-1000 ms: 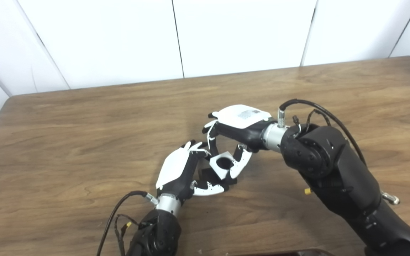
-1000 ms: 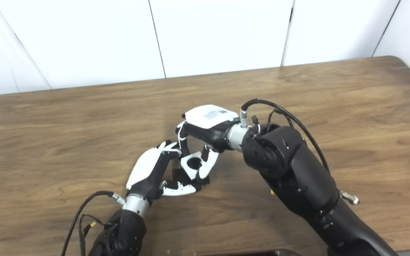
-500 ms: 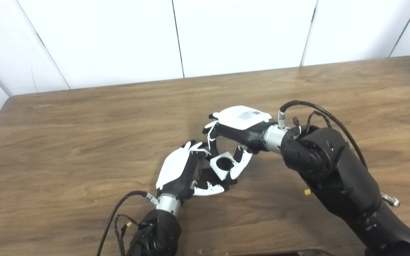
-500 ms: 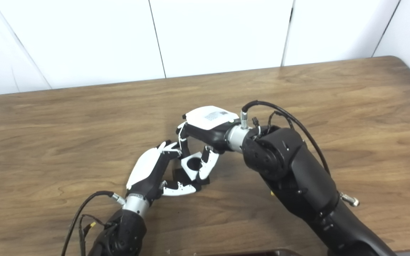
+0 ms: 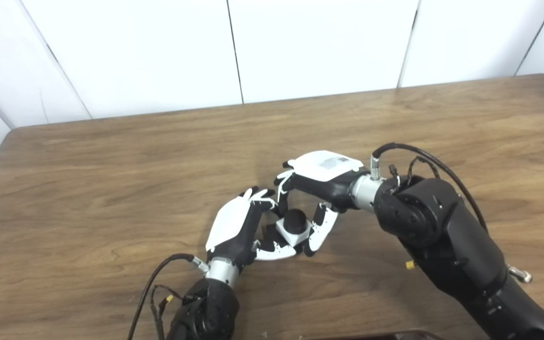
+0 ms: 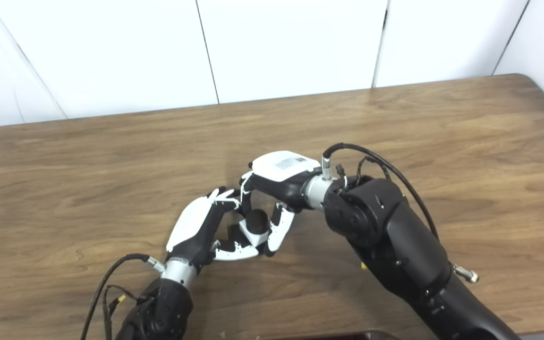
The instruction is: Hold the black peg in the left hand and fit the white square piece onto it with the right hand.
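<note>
My left hand [image 5: 239,226] rests low on the table, its fingers and thumb shut around the base of the black peg [image 5: 295,220]. The peg's round black top now pokes up through the hole of the white square piece [image 5: 294,234]. My right hand [image 5: 317,179] reaches in from the right and stays shut on the white square piece, fingers on its far side and thumb on its near right side. The peg's lower part is hidden by the piece and both hands.
The brown wooden table [image 5: 111,156] stretches wide on all sides. White wall panels [image 5: 300,42] stand behind its far edge. A dark object [image 5: 371,336] shows at the bottom edge. Loose cables [image 5: 154,288] hang by my left wrist.
My right hand has dropped with the white square piece, lowering it over the peg. The hole, open and dark before, is now filled by the peg's black top. My left hand has held still.
</note>
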Controlling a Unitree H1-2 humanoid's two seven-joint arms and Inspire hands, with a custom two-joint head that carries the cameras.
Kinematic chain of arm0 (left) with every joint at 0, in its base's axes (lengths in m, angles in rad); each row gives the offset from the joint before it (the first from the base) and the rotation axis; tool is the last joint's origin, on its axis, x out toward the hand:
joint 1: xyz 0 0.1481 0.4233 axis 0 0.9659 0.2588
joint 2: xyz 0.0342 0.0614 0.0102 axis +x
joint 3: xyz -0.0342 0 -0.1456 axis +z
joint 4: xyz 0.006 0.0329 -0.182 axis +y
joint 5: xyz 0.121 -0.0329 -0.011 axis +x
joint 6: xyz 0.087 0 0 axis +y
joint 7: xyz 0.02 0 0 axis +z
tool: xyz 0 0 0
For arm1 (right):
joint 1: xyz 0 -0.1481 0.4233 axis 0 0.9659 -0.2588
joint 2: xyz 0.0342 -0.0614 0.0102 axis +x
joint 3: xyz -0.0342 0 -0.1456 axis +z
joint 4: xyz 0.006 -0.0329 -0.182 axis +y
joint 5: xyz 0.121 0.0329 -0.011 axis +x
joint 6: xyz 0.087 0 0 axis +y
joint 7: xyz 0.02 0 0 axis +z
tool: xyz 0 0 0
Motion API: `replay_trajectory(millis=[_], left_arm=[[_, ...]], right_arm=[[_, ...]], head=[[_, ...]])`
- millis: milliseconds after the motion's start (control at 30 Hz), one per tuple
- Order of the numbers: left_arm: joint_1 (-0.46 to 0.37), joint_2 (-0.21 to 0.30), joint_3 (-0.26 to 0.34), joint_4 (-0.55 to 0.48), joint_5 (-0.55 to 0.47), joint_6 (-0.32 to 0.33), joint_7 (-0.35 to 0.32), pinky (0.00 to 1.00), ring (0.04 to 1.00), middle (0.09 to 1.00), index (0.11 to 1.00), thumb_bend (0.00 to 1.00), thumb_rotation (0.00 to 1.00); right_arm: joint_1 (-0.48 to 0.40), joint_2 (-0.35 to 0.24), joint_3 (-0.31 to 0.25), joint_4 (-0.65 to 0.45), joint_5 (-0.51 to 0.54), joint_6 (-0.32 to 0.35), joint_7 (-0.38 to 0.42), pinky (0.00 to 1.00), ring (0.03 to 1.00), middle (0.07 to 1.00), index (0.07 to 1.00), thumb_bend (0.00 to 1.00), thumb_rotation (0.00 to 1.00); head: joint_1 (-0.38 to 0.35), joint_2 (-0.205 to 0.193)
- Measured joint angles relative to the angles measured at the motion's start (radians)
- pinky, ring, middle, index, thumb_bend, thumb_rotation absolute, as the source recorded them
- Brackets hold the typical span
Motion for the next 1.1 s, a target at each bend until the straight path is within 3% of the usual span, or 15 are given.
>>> replay_trajectory(millis=[367, 800, 1100], left_arm=[[0.000, 0.016, 0.006, 0.000, 0.030, 0.001, -0.004, 1.00, 1.000, 0.904, 0.675, 0.73, 0.39], [-0.002, 0.017, 0.006, -0.002, 0.064, 0.001, -0.028, 1.00, 1.000, 0.902, 0.718, 0.74, 0.39], [-0.005, 0.032, 0.007, -0.012, 0.060, 0.000, -0.052, 1.00, 1.000, 0.919, 0.797, 0.81, 0.37]], right_arm=[[0.000, 0.000, -0.006, 0.001, -0.003, 0.000, 0.000, 0.90, 1.000, 0.893, 0.621, 0.96, 0.22], [0.000, 0.004, -0.014, 0.005, -0.003, 0.001, -0.003, 0.90, 1.000, 0.900, 0.616, 0.96, 0.22], [0.000, 0.004, -0.031, 0.005, -0.002, 0.000, -0.005, 0.89, 1.000, 0.897, 0.616, 0.96, 0.24]], head=[[0.000, -0.002], [0.003, 0.000], [0.006, 0.002]])
